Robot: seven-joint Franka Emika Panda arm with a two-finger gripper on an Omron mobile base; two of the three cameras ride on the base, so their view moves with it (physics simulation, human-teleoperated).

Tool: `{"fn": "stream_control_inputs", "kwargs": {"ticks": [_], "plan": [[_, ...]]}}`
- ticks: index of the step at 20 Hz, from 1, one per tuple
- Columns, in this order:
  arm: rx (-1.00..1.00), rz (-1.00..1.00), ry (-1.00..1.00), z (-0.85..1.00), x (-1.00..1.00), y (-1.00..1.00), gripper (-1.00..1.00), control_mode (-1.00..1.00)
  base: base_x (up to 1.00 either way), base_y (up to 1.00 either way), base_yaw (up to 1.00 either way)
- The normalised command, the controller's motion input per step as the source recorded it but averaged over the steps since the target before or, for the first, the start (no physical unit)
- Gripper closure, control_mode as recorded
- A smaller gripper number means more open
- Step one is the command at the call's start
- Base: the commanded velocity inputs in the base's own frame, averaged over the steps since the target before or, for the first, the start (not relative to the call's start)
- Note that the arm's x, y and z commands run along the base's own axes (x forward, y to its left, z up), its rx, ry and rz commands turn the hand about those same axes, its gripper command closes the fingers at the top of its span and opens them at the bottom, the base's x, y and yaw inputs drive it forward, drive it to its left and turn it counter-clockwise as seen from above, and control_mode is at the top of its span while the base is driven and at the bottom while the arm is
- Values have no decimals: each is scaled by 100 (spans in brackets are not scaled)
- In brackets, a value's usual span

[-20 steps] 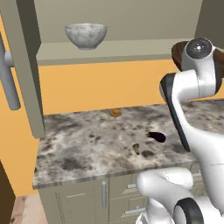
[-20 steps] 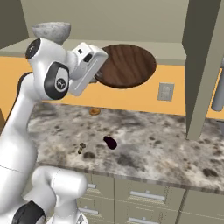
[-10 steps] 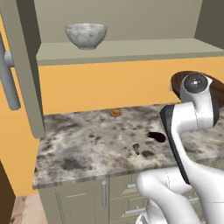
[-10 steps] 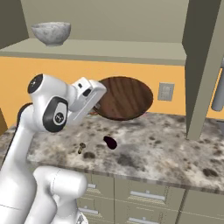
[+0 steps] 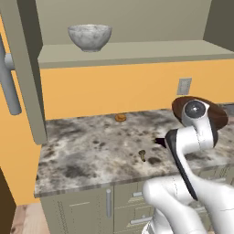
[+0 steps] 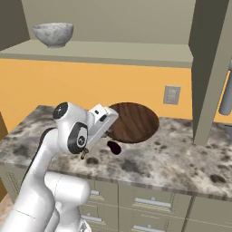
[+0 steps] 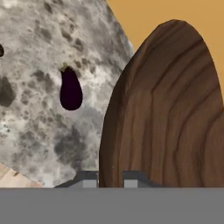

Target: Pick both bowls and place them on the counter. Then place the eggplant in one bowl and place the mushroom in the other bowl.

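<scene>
My gripper (image 6: 110, 130) is shut on the rim of the dark brown wooden bowl (image 6: 134, 122), which it holds tilted on edge just above the marble counter (image 6: 181, 158). In the hand view the rim of the wooden bowl (image 7: 166, 113) runs between the fingertips (image 7: 89, 180). The dark purple eggplant (image 7: 71, 89) lies on the counter beside the bowl, and the eggplant (image 6: 114, 147) also shows under the hand. The tiny mushroom (image 5: 142, 154) stands near the counter's front edge. On the upper shelf rests the grey-white marbled bowl (image 5: 90, 36).
A small orange-brown lump (image 5: 120, 118) lies near the back wall. An open cabinet door with a grey bar handle (image 5: 11, 87) hangs at the left, and another door (image 6: 208, 72) at the right. A wall outlet (image 6: 171, 94) sits above the counter.
The arm has come down from shelf height with the wooden bowl, which now hangs low over the counter by the eggplant. The marbled bowl has stayed on the shelf.
</scene>
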Motion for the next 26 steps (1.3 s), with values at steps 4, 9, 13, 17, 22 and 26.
{"fn": "stream_control_inputs", "kwargs": {"ticks": [4, 9, 13, 17, 22, 26], "plan": [[7, 3, 22, -64, 72, -41, 100, -100, 0, 0, 0], [2, 0, 18, -26, 55, -46, 100, -100, 0, 0, 0], [0, 0, 10, -13, 40, -32, 100, -100, 0, 0, 0], [0, 3, 14, -42, 45, -21, 100, -100, 0, 0, 0], [0, 9, 13, -53, 36, -22, 100, -100, 0, 0, 0], [0, 10, 2, -50, 5, -26, 100, -100, 0, 0, 0]]}}
